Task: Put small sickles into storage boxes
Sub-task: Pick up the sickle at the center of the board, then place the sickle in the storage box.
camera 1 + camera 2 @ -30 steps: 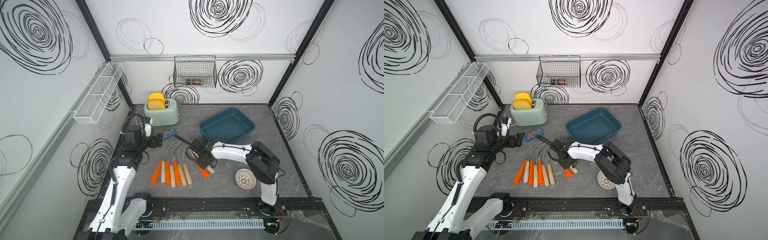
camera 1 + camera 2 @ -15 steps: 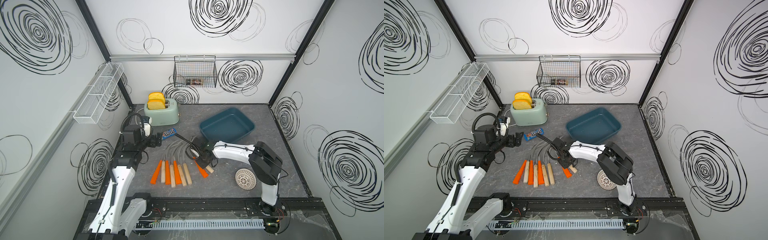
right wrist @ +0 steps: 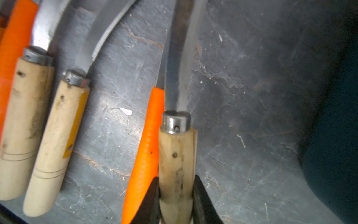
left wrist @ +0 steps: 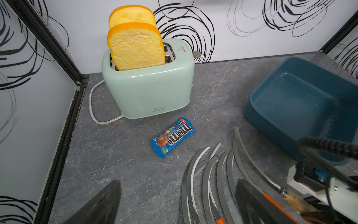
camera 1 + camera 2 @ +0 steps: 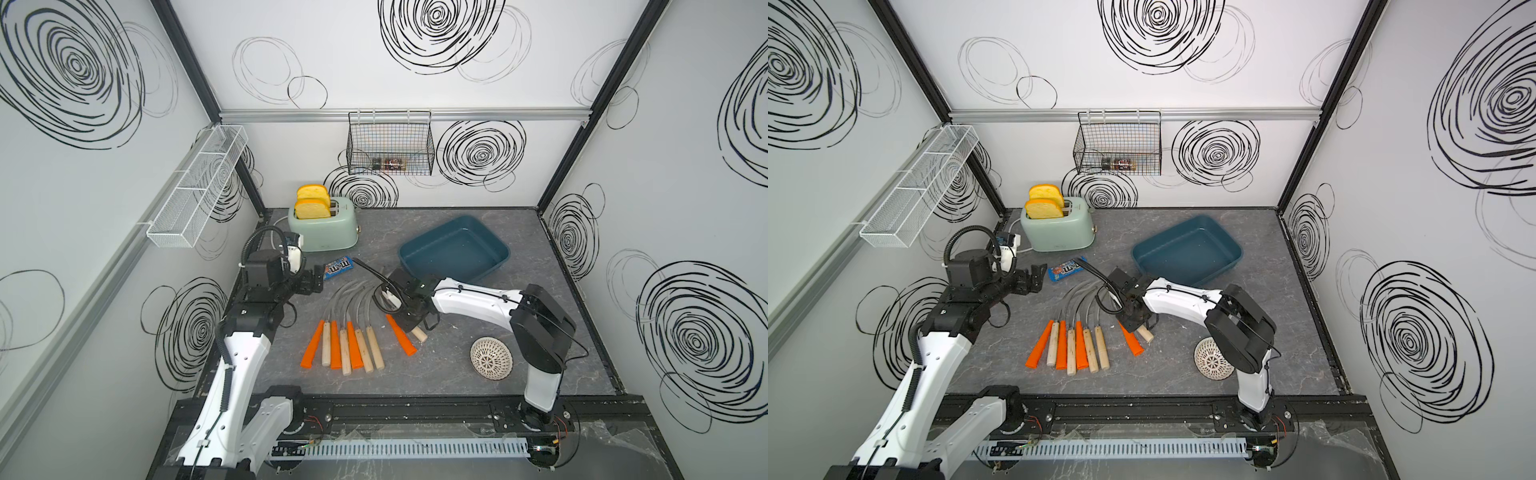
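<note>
My right hand [image 3: 175, 186] is pinching a small sickle [image 3: 177, 147] by its pale wooden handle, with one finger pressed on each side. The grey blade points away from my hand. I cannot tell if it is lifted off the worktop [image 3: 242, 116].

An orange sickle [image 3: 145, 155] lies right beside the one I hold, so close that they look like they touch. Seven more sickles [image 5: 347, 347] lie in a row on the worktop. They are near my right hand, on the side toward my left hand, with their handles side by side.

The blue box [image 5: 455, 253] sits just past my right hand. All the sickles are outside it.

My left hand [image 5: 314, 280] is spread wide and holds nothing. It hangs near the tips of the blades. A candy bag [image 5: 338, 267] lies just in front of it. A green toaster [image 5: 324, 226] with two slices of bread stands farther on.
</note>
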`<action>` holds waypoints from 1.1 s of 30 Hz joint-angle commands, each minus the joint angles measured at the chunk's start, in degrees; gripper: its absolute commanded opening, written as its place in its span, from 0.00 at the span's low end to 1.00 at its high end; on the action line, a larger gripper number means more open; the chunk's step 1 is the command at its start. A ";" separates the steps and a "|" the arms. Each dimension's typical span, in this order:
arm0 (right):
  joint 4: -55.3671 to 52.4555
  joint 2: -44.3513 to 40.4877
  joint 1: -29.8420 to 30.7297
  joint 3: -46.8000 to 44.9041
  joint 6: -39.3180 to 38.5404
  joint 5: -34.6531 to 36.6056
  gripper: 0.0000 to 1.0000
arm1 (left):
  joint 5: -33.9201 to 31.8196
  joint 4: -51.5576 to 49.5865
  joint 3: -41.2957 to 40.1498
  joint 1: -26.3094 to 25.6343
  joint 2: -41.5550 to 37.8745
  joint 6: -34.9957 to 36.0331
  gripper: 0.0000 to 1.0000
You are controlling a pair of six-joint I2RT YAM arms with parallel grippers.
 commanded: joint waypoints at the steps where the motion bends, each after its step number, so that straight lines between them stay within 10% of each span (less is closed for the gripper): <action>1: -0.56 -3.15 -0.22 2.15 -1.89 -1.17 0.00 | 0.10 1.02 1.93 0.75 -0.48 0.62 0.96; 33: -0.75 -8.93 -18.88 11.17 3.28 -8.18 0.00 | 2.03 2.16 1.93 1.10 0.43 0.05 0.96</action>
